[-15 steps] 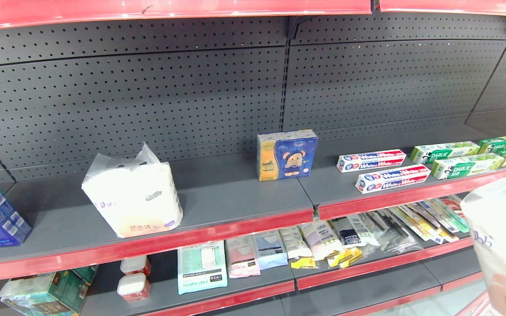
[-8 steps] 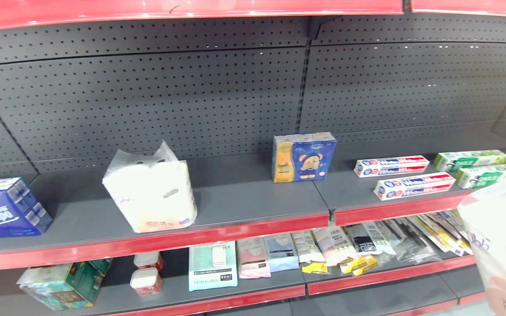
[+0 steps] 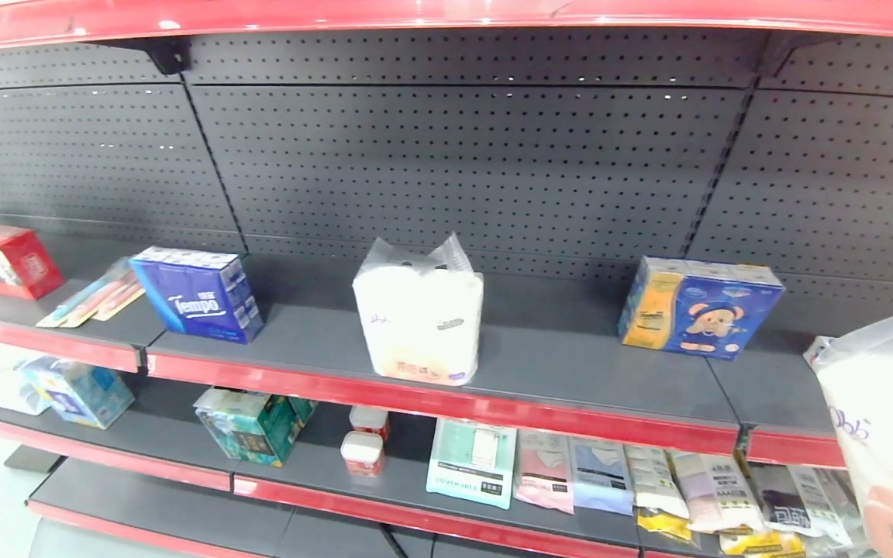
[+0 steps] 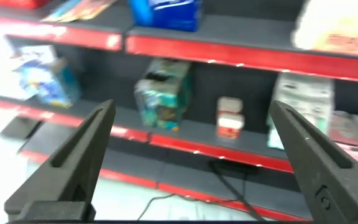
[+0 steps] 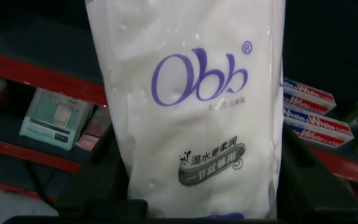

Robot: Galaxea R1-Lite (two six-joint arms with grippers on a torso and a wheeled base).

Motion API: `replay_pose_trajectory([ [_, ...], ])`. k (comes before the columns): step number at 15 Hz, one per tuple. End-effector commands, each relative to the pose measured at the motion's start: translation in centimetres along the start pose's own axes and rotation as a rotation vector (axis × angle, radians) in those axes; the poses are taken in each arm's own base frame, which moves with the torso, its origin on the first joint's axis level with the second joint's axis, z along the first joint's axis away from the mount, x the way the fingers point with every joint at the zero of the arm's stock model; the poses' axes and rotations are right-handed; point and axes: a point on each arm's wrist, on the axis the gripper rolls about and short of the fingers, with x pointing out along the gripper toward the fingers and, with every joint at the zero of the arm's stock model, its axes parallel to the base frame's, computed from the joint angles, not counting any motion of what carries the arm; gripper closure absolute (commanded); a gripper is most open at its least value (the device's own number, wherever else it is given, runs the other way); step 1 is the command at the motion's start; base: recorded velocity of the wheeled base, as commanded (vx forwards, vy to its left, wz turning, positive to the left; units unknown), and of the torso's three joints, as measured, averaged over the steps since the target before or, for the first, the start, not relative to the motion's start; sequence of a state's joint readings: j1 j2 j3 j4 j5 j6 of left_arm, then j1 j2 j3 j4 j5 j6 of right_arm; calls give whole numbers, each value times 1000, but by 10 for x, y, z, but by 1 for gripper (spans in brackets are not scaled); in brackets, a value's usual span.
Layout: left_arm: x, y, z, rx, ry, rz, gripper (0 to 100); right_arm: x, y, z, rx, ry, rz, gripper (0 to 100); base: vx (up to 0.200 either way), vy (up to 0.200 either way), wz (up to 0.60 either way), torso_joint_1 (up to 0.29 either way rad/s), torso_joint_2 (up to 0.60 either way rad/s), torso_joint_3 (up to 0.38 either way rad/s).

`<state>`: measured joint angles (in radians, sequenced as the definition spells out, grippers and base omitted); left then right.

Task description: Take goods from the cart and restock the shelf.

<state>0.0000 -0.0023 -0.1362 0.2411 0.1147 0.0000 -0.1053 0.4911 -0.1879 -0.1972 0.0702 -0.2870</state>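
A white pack of toilet rolls in a plastic bag [image 5: 191,112] is held between my right gripper's [image 5: 197,143] dark fingers, which are shut on its sides. The same pack [image 3: 888,418] hangs at the right edge of the head view, in front of the grey middle shelf [image 3: 555,364]. A matching white pack [image 3: 419,318] stands upright on that shelf near its front edge. My left gripper [image 4: 191,109] is open with nothing between its fingers, low before the lower shelves.
On the middle shelf stand a blue tissue pack [image 3: 198,293], a blue-and-yellow pack [image 3: 698,306] and a red box [image 3: 1,260]. Bare shelf lies between the white pack and the blue-and-yellow pack. Below are a green pack [image 3: 256,422], small jars [image 3: 361,449] and flat packets [image 3: 474,461].
The head camera has swung to the left, so the whole shelf has slid right in the picture. The held pack stays at the right edge.
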Motion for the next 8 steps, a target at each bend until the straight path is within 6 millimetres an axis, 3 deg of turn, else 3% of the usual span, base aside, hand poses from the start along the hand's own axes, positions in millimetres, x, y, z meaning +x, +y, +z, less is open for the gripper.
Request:
replay_pose_trajectory([
  [1,0,0,0,0,2,0,0,-5,-1,3,-5,-36,-14,100,0,0,0,0,0,0],
  [3,0,0,0,0,2,0,0,-10,-2,8,-9,-80,-26,100,0,0,0,0,0,0],
  [5,0,0,0,0,2,2,0,-13,-6,26,-13,-139,-14,100,0,0,0,0,0,0],
  [8,0,0,0,-41,2,5,0,-6,-9,42,-18,-163,94,100,0,0,0,0,0,0],
])
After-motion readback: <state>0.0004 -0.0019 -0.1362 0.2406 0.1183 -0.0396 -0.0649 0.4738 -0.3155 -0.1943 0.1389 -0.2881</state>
